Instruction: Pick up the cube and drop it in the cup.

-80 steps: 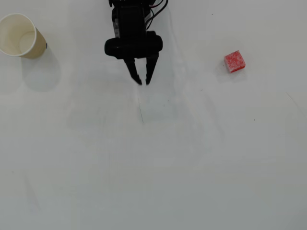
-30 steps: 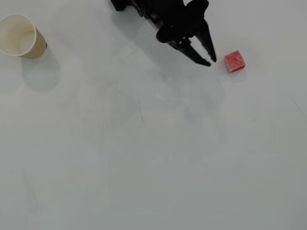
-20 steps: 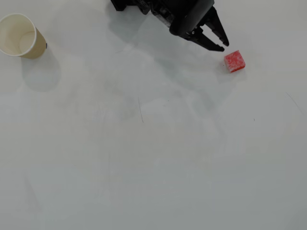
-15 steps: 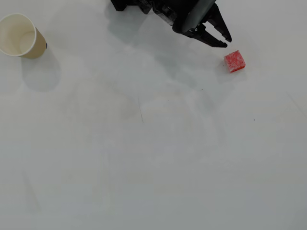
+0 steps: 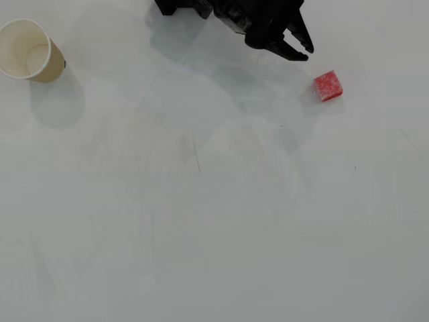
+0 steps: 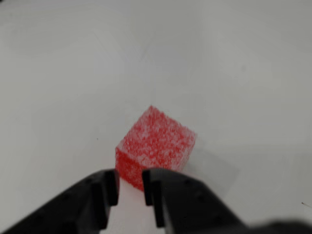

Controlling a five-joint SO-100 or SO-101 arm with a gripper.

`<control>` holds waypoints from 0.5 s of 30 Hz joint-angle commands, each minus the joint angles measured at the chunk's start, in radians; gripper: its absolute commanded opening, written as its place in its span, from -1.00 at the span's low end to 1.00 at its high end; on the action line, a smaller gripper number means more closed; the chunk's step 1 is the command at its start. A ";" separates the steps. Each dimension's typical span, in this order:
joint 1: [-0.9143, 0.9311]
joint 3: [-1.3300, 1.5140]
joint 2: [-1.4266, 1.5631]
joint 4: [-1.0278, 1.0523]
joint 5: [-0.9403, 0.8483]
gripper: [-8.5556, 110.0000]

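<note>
cube (image 5: 328,86) on bench, untouched | pincer (image 5: 299,51) just left of it, narrowly parted, empty | step: approach | next: widen, straddle cube | cup (image 5: 28,50) far left

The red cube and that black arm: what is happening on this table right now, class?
A single robot arm is going after the red cube, which sits alone on the white table. In the overhead view the hand is just up and left of the cube, not touching it. In the wrist view the fingertips are narrowly parted, with the cube lying right beyond them, not between them. The cup stands upright and empty at the far left of the overhead view. Nothing has been picked up yet.
</note>
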 commanded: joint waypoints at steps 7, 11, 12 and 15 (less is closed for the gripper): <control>0.003 0.035 0.041 0.043 0.002 -0.61; 0.005 0.035 0.040 0.040 0.002 -0.43; 0.006 0.035 0.038 0.038 0.002 -0.39; 0.009 0.035 0.034 0.035 0.002 -0.24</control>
